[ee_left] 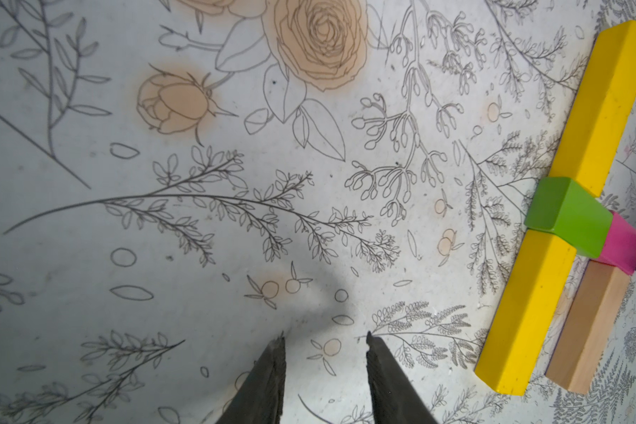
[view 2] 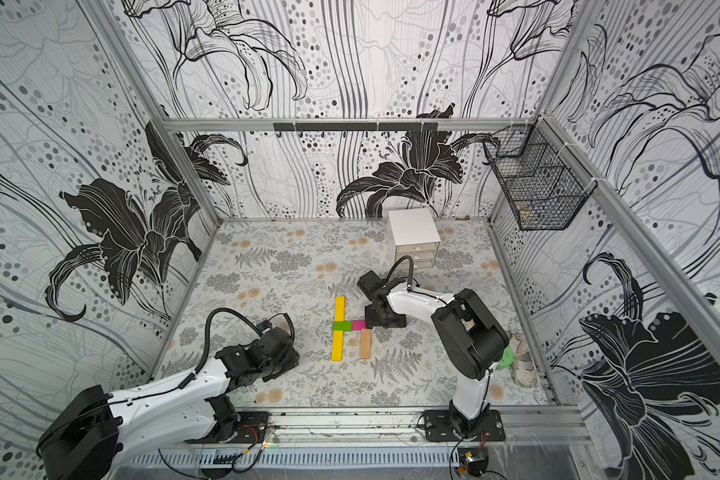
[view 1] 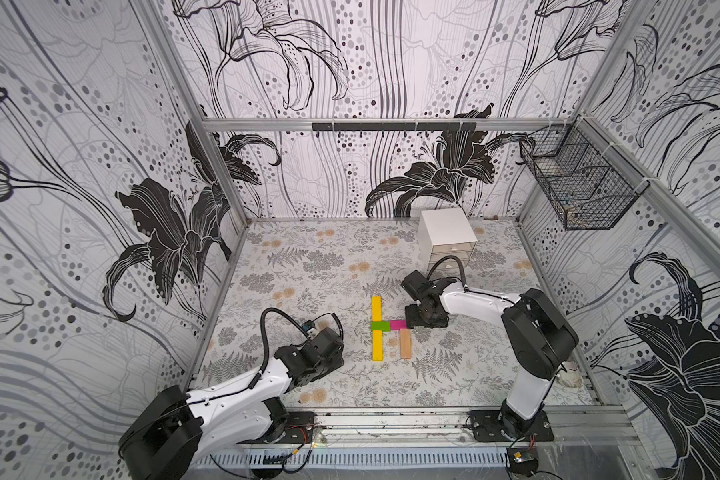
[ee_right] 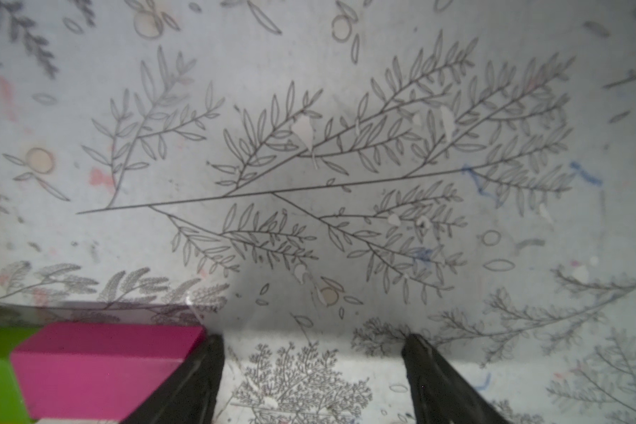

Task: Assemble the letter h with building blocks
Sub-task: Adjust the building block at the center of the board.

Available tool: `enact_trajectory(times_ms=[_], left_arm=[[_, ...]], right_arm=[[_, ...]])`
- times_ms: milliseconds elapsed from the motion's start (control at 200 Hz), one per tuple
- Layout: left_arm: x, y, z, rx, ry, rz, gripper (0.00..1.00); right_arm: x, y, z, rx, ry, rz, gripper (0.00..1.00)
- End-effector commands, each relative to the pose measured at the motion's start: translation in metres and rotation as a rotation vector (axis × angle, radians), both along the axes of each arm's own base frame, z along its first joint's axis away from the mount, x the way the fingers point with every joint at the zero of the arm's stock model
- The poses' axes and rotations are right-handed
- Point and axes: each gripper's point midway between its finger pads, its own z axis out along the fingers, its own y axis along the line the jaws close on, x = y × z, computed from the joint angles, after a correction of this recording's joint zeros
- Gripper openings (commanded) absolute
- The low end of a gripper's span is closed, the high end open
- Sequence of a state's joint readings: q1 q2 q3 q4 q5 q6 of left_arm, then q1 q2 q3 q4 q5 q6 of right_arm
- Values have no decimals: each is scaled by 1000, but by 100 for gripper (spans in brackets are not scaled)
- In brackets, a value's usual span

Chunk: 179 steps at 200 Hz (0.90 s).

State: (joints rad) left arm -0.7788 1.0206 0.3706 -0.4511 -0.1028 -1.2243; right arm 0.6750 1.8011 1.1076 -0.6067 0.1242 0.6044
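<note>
The building blocks lie flat mid-table as the letter h (view 1: 380, 326). A yellow block (view 1: 376, 308) forms the far stem, a short green block (view 1: 380, 326) lies crosswise at the middle, and a second yellow block (view 1: 378, 345) forms the near stem. The magenta block (view 1: 398, 324) joins the green one as crossbar, with the tan wood block (view 1: 405, 343) below it as the leg. My right gripper (ee_right: 313, 336) is open and empty, one finger (ee_right: 199, 367) against the end of the magenta block (ee_right: 103, 363). My left gripper (ee_left: 325, 336) is open over bare mat, left of the figure.
A white drawer unit (view 1: 445, 237) stands at the back right. A wire basket (view 1: 578, 187) hangs on the right wall. A round green container (view 2: 506, 357) and a crumpled cloth (view 2: 522, 361) lie behind the right arm at the right edge. Walls enclose three sides.
</note>
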Motion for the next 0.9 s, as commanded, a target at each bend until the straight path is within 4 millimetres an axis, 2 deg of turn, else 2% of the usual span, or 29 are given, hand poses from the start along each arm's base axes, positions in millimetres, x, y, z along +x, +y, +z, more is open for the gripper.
enact_trajectory(times_ms=[0,170,185,290,385,451,566,621,651,741,776,801,826,891], left_arm=[[-2,2,1,2,6,3,40],[4,0,10,6,-18,-7,41],[6,-1,12,8,-24,-10,41],[22,-3,37,44,-88,-26,43],[46,-1,75,91,-193,-29,48],[64,3,111,130,-292,-21,56],[96,18,185,235,-502,41,72],[107,30,223,302,-610,94,77],[113,39,241,353,-663,126,79],[130,47,288,499,-838,135,87],[137,50,300,567,-895,146,88],[140,55,304,605,-918,182,88],[143,60,307,641,-931,217,90],[153,61,307,682,-962,216,93]], right_arm=[[-10,-13,8,-55,6,5,80],[-6,-23,40,-74,-63,-3,82],[-5,-23,51,-60,-89,-6,82],[-2,-31,90,-31,-195,-21,82],[-1,-44,133,4,-338,-59,83],[-3,-59,162,14,-444,-97,84],[-8,-106,200,-72,-637,-225,82],[-9,-109,204,-71,-687,-189,86],[-8,-106,206,-63,-705,-152,100],[-8,-113,202,-104,-704,-166,99],[-9,-120,196,-146,-695,-202,100],[-8,-121,189,-175,-687,-193,97],[-5,-120,184,-202,-681,-159,92],[-3,-125,178,-251,-680,-174,92]])
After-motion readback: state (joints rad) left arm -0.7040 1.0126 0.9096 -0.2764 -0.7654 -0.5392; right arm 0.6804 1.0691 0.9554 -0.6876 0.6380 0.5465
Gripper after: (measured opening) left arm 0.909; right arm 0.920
